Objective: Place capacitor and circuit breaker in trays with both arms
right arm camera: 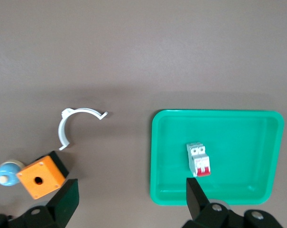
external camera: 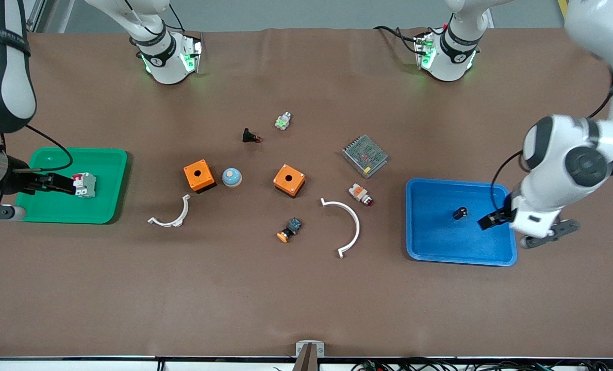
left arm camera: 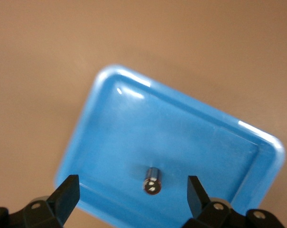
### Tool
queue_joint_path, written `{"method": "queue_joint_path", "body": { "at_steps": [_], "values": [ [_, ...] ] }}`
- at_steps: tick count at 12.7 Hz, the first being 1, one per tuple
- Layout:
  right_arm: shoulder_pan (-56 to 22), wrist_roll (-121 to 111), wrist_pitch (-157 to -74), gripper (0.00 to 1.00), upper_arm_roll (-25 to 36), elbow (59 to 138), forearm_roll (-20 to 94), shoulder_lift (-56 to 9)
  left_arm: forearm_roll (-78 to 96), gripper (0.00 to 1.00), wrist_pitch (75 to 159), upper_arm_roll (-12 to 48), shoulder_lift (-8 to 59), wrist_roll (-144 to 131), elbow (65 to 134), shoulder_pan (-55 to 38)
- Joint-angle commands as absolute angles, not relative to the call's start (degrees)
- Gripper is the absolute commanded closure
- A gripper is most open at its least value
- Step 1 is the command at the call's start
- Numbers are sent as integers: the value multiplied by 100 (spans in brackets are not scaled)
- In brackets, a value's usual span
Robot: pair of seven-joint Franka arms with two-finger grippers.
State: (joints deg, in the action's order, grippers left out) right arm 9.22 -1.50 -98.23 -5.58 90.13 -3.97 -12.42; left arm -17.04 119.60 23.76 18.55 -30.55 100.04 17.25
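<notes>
The capacitor (external camera: 460, 213), a tiny black cylinder, lies on its side in the blue tray (external camera: 440, 242) at the left arm's end of the table. My left gripper (external camera: 492, 220) is open and empty above the tray; in the left wrist view (left arm camera: 132, 194) the capacitor (left arm camera: 152, 180) lies below, between the fingers, in the tray (left arm camera: 181, 137). The white-grey circuit breaker (external camera: 85, 184) with red levers lies in the green tray (external camera: 53, 211) at the right arm's end. My right gripper (external camera: 61, 184) is open and empty above it; the right wrist view (right arm camera: 132, 199) shows the breaker (right arm camera: 199, 159) in the tray (right arm camera: 238, 137).
Between the trays lie two orange boxes (external camera: 199, 175) (external camera: 288, 180), a blue-white dome (external camera: 231, 177), two white curved clips (external camera: 171, 215) (external camera: 346, 221), a metal mesh box (external camera: 365, 155), a white-orange part (external camera: 361, 194), a black-blue part (external camera: 290, 230), a black red-tipped part (external camera: 250, 137) and a white-green part (external camera: 283, 121).
</notes>
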Motion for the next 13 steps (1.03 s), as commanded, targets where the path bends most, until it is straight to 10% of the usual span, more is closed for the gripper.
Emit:
{"method": "queue_joint_path", "body": {
  "at_steps": [1,13],
  "values": [
    [582,79,-9554,0,-361,8965,-387,-836,-1618,0,10719,2461,1215,-2148,9345,1749],
    [466,483,-9624,0,-62,9475,158,255,-141,0,8455,905,-369,-747,9018,237]
  ]
}}
